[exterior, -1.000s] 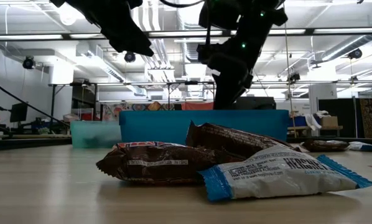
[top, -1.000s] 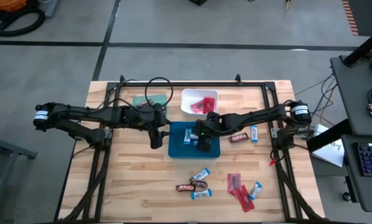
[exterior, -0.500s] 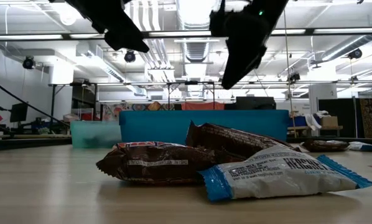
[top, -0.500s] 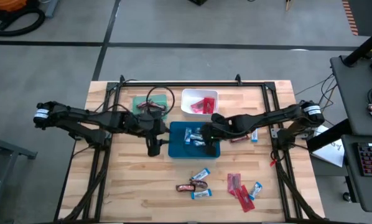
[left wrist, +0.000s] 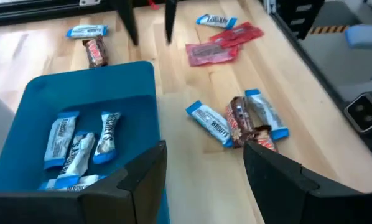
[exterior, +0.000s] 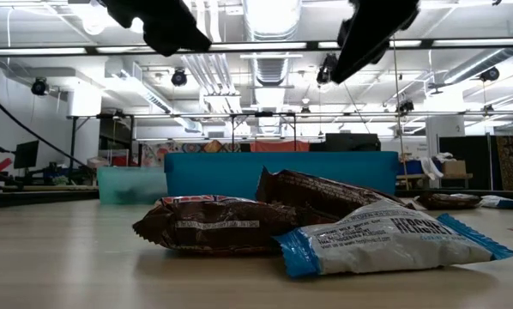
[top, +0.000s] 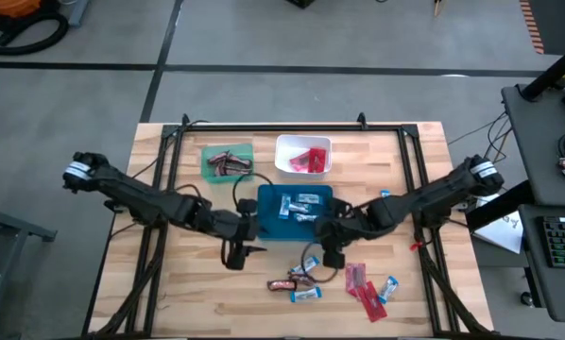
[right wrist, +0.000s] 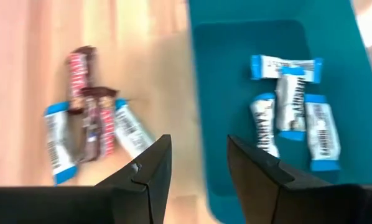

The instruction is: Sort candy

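"HERSHEY'S" legible on the blue-and-white bar (exterior: 385,240) at lower right of the low view, lying against a dark brown bar (exterior: 209,225). Left gripper (top: 246,251) reaching in from the left, hovering over bare wood left of centre, fingers apart, nothing held. Right gripper (top: 325,257) stretched in from the right, just below the blue tray (top: 264,225), fingers apart, empty. More blue-and-white bars (top: 299,205) inside that tray; flat red packets (top: 359,280) loose at lower right.

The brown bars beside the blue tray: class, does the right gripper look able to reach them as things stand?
Probably yes: the right gripper hangs open just beside the brown bars, with nothing between them.
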Robot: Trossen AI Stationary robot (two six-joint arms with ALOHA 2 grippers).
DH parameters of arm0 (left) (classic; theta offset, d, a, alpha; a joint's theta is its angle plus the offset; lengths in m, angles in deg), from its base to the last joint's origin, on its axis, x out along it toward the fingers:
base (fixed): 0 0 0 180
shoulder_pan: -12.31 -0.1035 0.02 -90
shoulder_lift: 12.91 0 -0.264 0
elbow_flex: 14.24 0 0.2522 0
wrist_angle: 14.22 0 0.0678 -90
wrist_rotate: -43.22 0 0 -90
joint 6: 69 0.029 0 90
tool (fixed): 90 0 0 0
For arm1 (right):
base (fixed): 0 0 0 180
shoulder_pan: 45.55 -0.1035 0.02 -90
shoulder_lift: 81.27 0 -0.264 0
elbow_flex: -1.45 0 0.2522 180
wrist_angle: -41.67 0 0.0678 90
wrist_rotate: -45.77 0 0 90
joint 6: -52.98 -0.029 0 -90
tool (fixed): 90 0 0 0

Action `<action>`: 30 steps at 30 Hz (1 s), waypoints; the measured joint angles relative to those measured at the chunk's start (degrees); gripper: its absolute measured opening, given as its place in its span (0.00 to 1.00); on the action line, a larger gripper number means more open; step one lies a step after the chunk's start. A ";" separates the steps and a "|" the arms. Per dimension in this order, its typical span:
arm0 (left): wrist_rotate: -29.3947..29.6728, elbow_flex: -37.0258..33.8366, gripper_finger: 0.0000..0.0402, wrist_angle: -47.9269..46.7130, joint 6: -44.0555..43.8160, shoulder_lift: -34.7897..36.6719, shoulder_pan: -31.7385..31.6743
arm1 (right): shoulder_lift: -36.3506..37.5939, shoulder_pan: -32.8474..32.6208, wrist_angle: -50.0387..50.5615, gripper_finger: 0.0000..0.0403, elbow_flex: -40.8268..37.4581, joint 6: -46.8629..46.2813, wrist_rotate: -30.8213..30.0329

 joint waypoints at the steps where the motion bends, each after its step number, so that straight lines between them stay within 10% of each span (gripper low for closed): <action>1: 0.82 0.00 0.49 0.52 0.16 -0.88 0.73 | 0.20 -0.83 -0.02 0.37 0.00 -0.50 0.00; 30: 2.05 0.00 0.43 29.08 -3.72 -22.89 8.15 | 3.33 -10.37 -0.44 0.39 -0.04 -9.38 -0.46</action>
